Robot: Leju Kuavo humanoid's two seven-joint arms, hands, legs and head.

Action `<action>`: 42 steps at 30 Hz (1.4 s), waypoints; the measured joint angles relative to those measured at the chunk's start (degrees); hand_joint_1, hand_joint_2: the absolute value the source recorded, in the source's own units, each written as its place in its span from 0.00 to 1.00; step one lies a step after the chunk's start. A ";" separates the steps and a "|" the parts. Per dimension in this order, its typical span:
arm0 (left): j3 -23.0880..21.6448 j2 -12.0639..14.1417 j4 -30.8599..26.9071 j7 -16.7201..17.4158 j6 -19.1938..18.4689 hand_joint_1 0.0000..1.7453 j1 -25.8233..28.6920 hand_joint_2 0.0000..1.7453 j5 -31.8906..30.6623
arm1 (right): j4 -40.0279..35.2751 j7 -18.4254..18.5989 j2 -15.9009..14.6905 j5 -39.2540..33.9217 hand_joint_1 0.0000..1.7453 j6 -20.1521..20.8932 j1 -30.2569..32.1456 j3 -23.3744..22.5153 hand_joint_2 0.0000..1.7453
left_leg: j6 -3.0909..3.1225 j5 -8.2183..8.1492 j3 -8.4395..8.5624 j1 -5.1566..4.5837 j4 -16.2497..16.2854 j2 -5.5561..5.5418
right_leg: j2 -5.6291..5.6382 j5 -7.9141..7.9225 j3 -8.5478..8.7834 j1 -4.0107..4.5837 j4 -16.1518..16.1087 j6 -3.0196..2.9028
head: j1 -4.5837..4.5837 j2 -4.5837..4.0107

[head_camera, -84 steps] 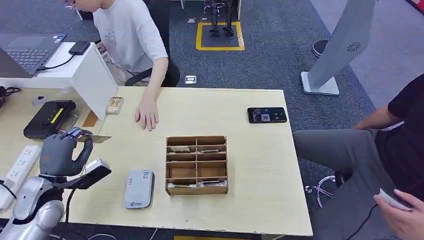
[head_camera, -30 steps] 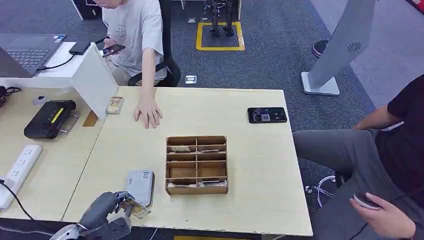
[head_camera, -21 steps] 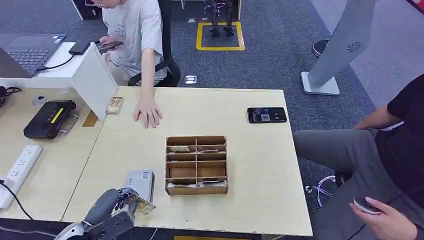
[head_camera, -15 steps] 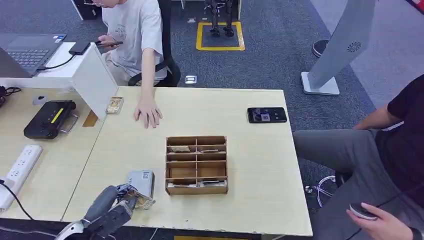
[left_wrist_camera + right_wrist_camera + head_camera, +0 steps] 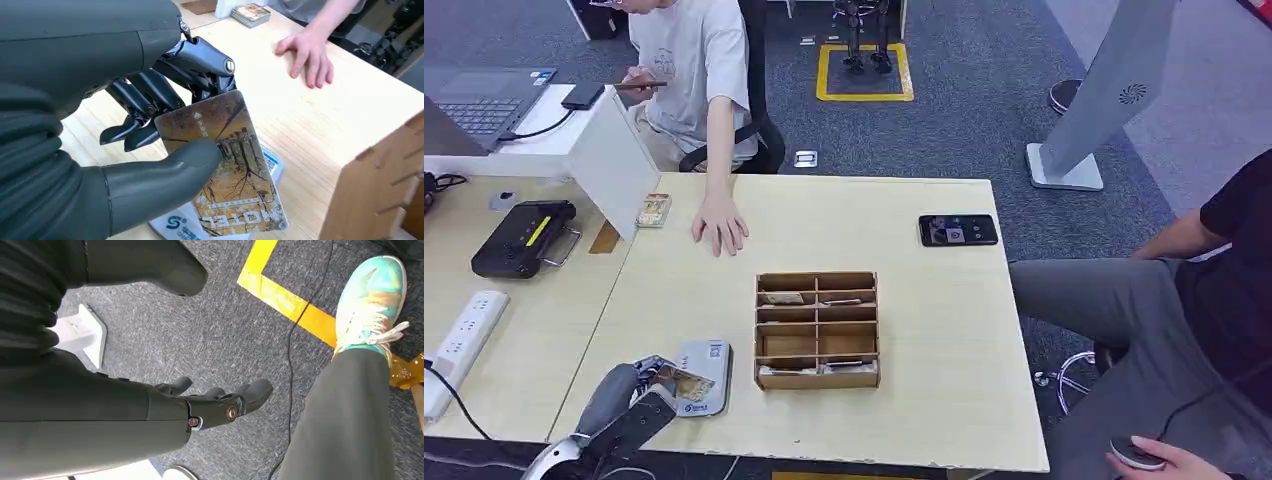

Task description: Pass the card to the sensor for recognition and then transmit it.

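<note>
Now my left hand (image 5: 629, 388) pinches the brown tree-printed hotel card (image 5: 682, 383) between thumb and fingers, over the flat grey card sensor (image 5: 704, 378) near the wooden table's front edge (image 5: 824, 462), beside the slotted wooden organiser box (image 5: 818, 329). My right hand (image 5: 210, 402) hangs spread over carpet.

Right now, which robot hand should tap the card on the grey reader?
The left robot hand. It already holds the card over the grey reader on the table. The right robot hand hangs by the carpet, holding nothing.
</note>
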 joint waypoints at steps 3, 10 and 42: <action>1.07 -0.52 1.00 0.50 0.64 1.00 -0.01 1.00 -1.11 | 0.00 0.00 0.02 0.00 0.00 0.00 0.00 0.04 1.00 | 0.00 0.00 0.00 0.00 0.00 0.00 | 0.00 0.00 0.00 0.00 0.00 0.00 | 0.00 0.00; 3.04 -1.12 3.35 0.59 1.03 1.00 0.01 1.00 -1.97 | 0.02 -0.02 0.07 0.00 0.00 -0.17 0.01 0.24 1.00 | 0.00 0.00 0.00 0.00 0.00 0.00 | 0.00 0.00 0.00 0.00 0.00 0.00 | 0.00 0.00; 4.29 -3.19 8.83 1.77 3.76 1.00 0.31 1.00 -9.31 | 0.02 0.00 0.07 0.00 0.00 -0.68 0.00 1.44 1.00 | 0.00 0.00 0.01 0.00 0.00 -0.01 | -0.01 0.00 0.01 0.00 0.00 0.00 | 0.00 0.00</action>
